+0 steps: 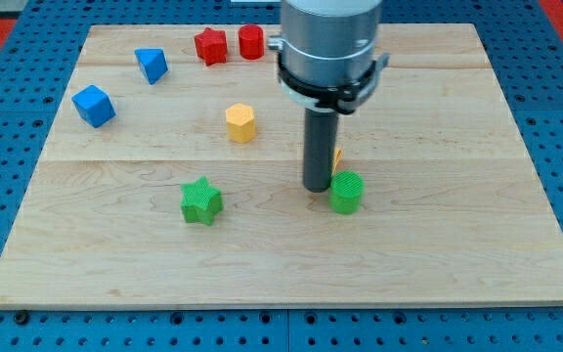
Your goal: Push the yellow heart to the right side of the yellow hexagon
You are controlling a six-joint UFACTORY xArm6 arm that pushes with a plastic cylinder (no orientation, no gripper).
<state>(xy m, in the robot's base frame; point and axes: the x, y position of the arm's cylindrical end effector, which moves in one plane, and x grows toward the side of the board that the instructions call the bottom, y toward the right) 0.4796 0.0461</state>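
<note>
- Yellow heart: only a thin sliver shows, just right of the rod.
- Yellow hexagon stands clear, left.
- My tip is upright, beside the green cylinder; there is no pincer.

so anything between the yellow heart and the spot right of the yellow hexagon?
Nothing visible. The yellow heart is mostly hidden behind my tip, only a sliver showing at the rod's right edge. The board between it and the yellow hexagon is bare. The green cylinder sits below the heart, off that path.
</note>
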